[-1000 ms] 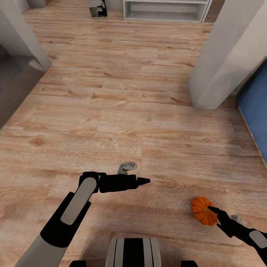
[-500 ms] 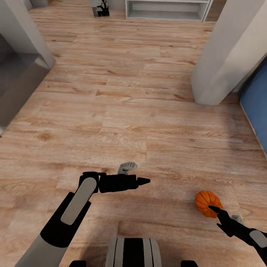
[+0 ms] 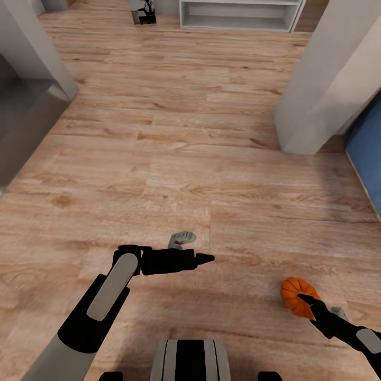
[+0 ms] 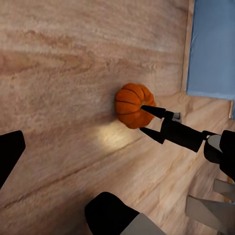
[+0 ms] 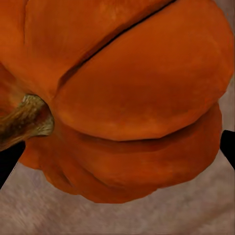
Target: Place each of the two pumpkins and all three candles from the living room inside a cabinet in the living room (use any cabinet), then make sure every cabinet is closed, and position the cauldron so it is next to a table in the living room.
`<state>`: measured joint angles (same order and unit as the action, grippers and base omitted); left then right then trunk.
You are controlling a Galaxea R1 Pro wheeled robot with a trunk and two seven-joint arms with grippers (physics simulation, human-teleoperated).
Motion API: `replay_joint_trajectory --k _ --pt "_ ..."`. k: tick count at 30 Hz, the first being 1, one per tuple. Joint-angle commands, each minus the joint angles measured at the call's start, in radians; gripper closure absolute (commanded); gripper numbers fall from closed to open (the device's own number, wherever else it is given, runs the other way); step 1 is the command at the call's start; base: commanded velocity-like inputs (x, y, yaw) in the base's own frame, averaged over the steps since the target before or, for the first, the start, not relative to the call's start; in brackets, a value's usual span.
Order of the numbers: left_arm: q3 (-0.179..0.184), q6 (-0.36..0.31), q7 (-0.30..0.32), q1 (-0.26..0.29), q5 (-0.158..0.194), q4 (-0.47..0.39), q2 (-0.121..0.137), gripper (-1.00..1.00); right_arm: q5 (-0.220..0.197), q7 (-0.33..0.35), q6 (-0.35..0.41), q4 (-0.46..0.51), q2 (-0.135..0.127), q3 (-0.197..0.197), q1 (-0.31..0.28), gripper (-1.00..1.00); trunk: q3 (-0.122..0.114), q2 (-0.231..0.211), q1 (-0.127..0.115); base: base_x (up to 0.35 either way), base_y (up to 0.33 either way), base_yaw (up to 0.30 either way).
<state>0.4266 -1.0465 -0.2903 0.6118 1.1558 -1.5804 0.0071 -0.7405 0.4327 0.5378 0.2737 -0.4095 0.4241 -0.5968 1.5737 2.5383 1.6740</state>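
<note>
One bright-orange ribbed pumpkin sits on the wood floor at the lower right. My right gripper is open, its two black fingers spread on either side of the pumpkin's near flank. In the left wrist view both right fingertips overlap the pumpkin. Up close, the pumpkin spans the gap between the fingers and shows its brown stem. My left gripper hovers over bare floor in the middle, open and empty. The candles, cabinet and cauldron are out of view.
A white open shelf unit stands at the far end of the room. A grey pillar rises at the right, with a blue surface beyond it. A grey glossy slab lies at the left edge.
The whole picture shifted a little, so the camera moved. The pumpkin stayed put on the floor. Both arms keep their pose.
</note>
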Motion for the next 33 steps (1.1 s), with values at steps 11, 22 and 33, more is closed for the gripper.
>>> replay_joint_trajectory --k 11,22,33 --pt "0.002 -0.001 -0.012 0.001 0.008 0.000 0.000 -1.00 0.022 -0.001 -0.002 0.000 0.001 0.004 0.000 -1.00 0.001 0.000 0.000 0.086 0.000 0.000" --pt "0.003 -0.001 -0.012 0.001 0.007 0.000 0.000 -1.00 0.021 0.007 -0.001 0.002 0.001 0.004 0.000 -1.00 0.001 0.000 0.000 0.013 0.000 0.000" --pt "0.003 -0.001 -0.012 0.000 0.007 0.000 0.000 -1.00 0.021 0.014 0.001 0.006 0.001 0.004 0.000 1.00 0.001 0.000 0.000 0.000 0.000 0.000"
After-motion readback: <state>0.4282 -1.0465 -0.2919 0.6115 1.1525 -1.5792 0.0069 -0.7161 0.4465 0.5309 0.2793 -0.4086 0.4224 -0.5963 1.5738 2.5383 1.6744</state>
